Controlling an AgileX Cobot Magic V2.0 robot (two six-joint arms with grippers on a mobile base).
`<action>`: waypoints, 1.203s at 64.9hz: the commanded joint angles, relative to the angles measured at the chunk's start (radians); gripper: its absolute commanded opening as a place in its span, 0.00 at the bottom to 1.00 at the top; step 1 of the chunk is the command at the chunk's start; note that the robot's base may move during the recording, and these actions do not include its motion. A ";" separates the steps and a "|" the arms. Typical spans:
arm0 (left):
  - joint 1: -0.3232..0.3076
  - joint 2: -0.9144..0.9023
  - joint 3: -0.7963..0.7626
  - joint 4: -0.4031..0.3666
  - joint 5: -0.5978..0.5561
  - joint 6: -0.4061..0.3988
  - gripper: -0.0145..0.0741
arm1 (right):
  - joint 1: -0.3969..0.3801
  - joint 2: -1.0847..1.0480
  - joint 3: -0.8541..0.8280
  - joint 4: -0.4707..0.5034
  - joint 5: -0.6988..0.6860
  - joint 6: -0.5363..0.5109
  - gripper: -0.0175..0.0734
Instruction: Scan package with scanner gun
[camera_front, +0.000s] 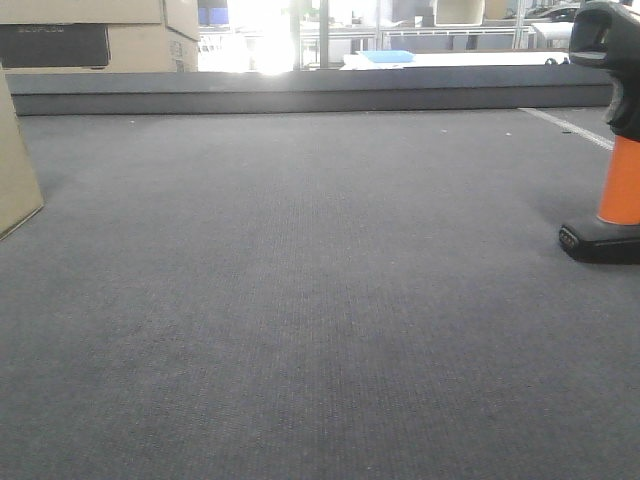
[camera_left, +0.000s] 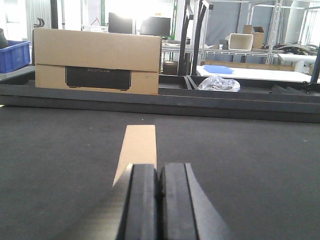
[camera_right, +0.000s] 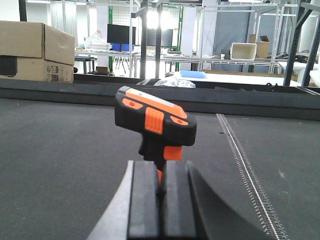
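The package (camera_front: 15, 160) is a slim tan cardboard box standing at the left edge of the dark mat. In the left wrist view it (camera_left: 139, 147) stands edge-on just ahead of my left gripper (camera_left: 160, 172), which is shut and empty, its pads pressed together. No label shows. The scanner gun (camera_front: 615, 150) stands upright on its black base at the right edge. In the right wrist view it (camera_right: 155, 120) stands just beyond my right gripper (camera_right: 160, 170), which is shut and holds nothing. Neither gripper shows in the front view.
Larger stacked cardboard boxes with a dark panel (camera_left: 97, 60) stand behind a raised dark rail (camera_front: 300, 95) at the mat's far edge. A crumpled plastic bag (camera_left: 218, 83) and a blue bin (camera_left: 12, 55) lie beyond. A seam strip (camera_right: 245, 165) runs along the mat to the right.
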 joint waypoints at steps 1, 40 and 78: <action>-0.002 -0.005 -0.006 0.000 -0.007 -0.011 0.04 | 0.001 -0.003 0.001 -0.007 -0.024 0.002 0.01; -0.002 -0.005 0.276 0.043 -0.298 -0.011 0.04 | 0.001 -0.003 0.001 -0.007 -0.026 0.002 0.01; -0.048 -0.005 0.417 0.028 -0.409 -0.011 0.04 | 0.001 -0.003 0.001 -0.007 -0.026 0.002 0.01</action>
